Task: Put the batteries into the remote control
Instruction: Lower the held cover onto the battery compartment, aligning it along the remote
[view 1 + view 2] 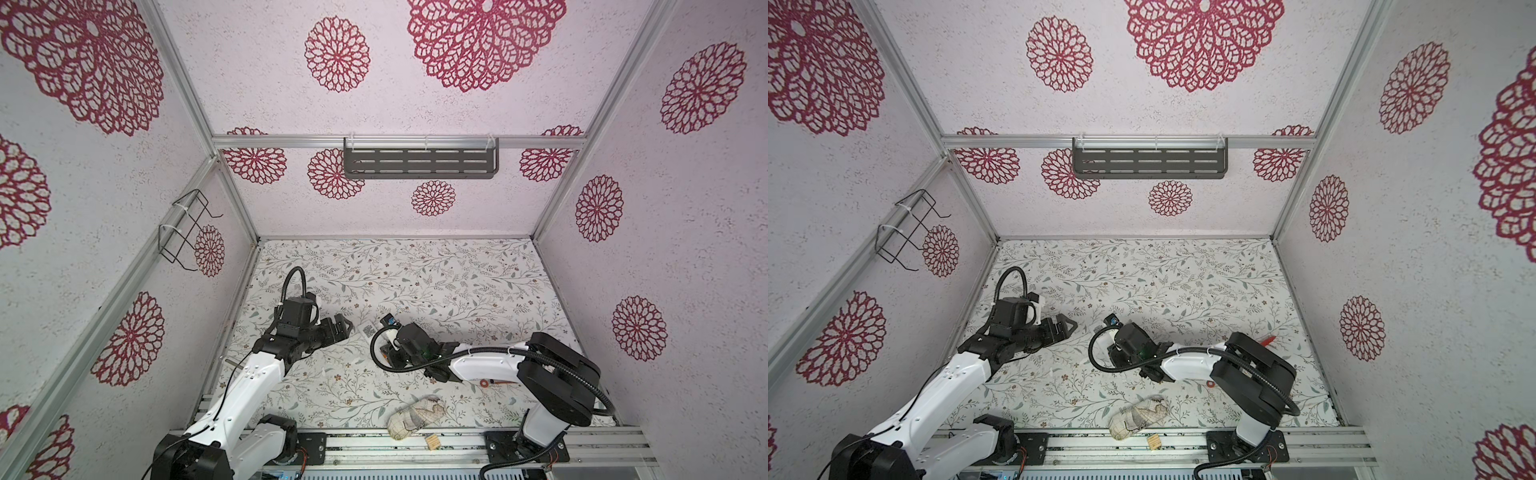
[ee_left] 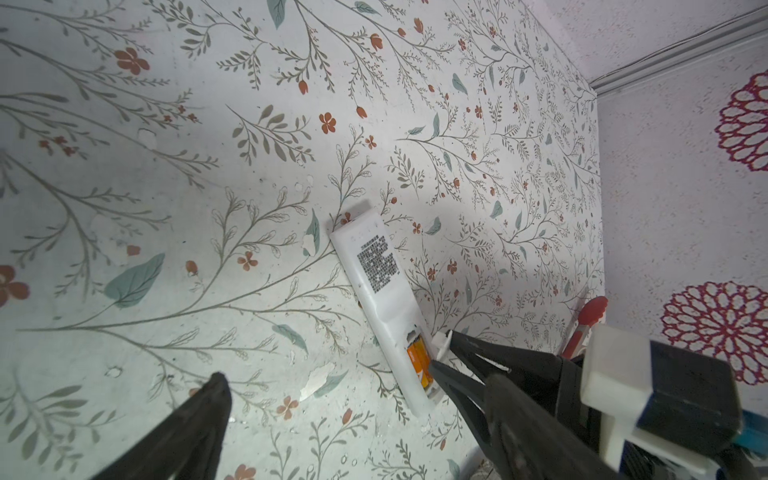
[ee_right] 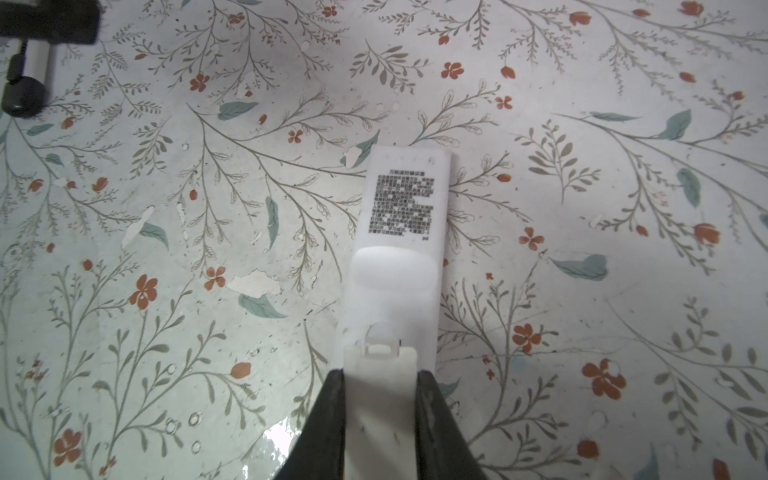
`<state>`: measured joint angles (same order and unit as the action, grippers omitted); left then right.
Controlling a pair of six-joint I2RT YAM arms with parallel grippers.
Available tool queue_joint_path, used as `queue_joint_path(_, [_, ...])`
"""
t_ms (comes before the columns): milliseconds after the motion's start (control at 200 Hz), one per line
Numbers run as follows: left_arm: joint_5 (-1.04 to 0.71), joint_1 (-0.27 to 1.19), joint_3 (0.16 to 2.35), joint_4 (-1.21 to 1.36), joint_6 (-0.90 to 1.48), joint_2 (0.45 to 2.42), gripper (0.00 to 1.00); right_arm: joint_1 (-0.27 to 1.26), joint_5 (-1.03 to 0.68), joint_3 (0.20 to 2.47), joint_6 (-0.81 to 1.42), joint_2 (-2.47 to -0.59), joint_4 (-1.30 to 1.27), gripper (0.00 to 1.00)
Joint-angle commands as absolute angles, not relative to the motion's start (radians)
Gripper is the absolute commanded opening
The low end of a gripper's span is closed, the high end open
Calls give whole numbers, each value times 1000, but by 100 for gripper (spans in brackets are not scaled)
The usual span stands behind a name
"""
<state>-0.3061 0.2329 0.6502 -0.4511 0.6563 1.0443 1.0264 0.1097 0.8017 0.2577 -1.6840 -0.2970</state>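
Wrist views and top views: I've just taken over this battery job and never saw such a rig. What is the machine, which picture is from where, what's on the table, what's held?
The machine is a left arm and a right arm, each ending in a two-fingered tool. The two wide pictures come from one overhead camera pair, the two close ones from a camera on each wrist. On the flowered table lies the remote control, sticker up, orange batteries in its open compartment. The right tool is shut on the white battery cover at that end. The left tool is open and empty beside the remote. A cloth bundle lies in front.
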Motion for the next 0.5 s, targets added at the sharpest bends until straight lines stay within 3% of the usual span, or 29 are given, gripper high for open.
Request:
queue_joint_path(0, [-310,225,664,-475,639,1035,98,1031,162,828,277,-1690,-331,22])
queue_joint_path(495, [-319,221,666,-465,638,1046,98,1075,198,812,240,-1701,-320,22])
